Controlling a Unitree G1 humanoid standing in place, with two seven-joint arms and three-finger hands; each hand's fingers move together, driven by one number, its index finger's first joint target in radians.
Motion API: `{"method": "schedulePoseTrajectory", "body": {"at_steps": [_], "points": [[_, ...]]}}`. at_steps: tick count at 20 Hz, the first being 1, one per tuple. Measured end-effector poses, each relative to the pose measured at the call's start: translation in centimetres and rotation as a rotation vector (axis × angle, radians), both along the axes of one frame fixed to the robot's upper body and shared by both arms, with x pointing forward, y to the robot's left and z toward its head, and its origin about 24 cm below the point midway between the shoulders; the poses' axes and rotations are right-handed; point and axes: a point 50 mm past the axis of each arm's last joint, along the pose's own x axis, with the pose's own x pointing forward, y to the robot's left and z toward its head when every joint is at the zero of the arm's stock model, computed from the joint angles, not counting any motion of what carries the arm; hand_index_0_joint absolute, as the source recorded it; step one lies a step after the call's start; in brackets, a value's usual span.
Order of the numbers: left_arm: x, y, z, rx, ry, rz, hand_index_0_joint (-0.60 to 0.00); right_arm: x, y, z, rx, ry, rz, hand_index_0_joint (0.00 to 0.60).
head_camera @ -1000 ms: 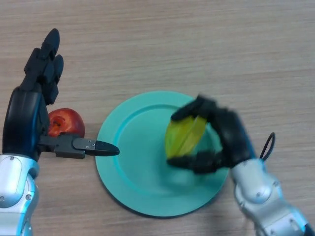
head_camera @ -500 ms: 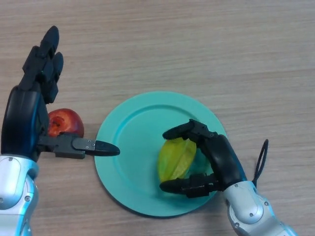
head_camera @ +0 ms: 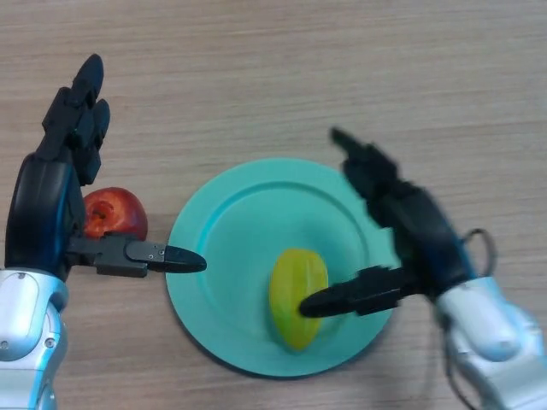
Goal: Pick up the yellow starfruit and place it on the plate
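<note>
The yellow starfruit (head_camera: 295, 295) lies on the teal plate (head_camera: 231, 231), in its near right part. My right hand (head_camera: 410, 231) is open over the plate's right edge, fingers spread straight. Its thumb (head_camera: 342, 299) reaches over the starfruit's right side, and I cannot tell whether it touches the fruit. My left hand (head_camera: 51, 188) is open and idle at the left, its thumb pointing toward the plate's left rim.
A red apple (head_camera: 111, 213) sits on the wooden table (head_camera: 299, 77) just left of the plate, partly under my left hand.
My right hand has opened and let go of the starfruit, which now rests on the plate. The hand has lifted up and to the right. The left hand has not moved.
</note>
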Motion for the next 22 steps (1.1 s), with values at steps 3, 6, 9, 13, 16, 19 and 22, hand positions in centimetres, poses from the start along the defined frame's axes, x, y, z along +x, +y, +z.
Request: {"method": "schedulePoseTrajectory", "body": {"at_steps": [3, 6, 9, 13, 16, 19, 22], "points": [[0.1, 0.0, 0.1, 0.000, -0.004, -0.002, 0.000, 0.0, -2.5, 1.4, -0.003, -0.003, -0.056, 0.000], [0.1, 0.0, 0.0, 0.002, 0.000, 0.000, 0.000, -0.4, -3.4, 1.6, -0.042, 0.027, -0.028, 0.000], [0.1, 0.1, -0.3, 0.001, 0.012, 0.003, 0.000, -0.4, -4.1, 1.4, -0.047, 0.034, -0.051, 0.000], [0.1, 0.1, -0.2, 0.002, 0.009, 0.004, 0.000, -0.3, -4.3, 1.6, -0.052, 0.027, -0.061, 0.000], [0.1, 0.1, -0.2, 0.002, 0.009, 0.004, 0.000, -0.3, -4.1, 1.5, -0.051, 0.030, -0.055, 0.000], [0.1, 0.1, -0.2, 0.003, 0.009, 0.005, 0.000, -0.4, -4.1, 1.4, -0.050, 0.033, -0.055, 0.000], [0.1, 0.3, -0.1, 0.013, 0.009, 0.007, 0.000, -0.4, -4.1, 1.5, -0.049, 0.028, -0.054, 0.000]]}}
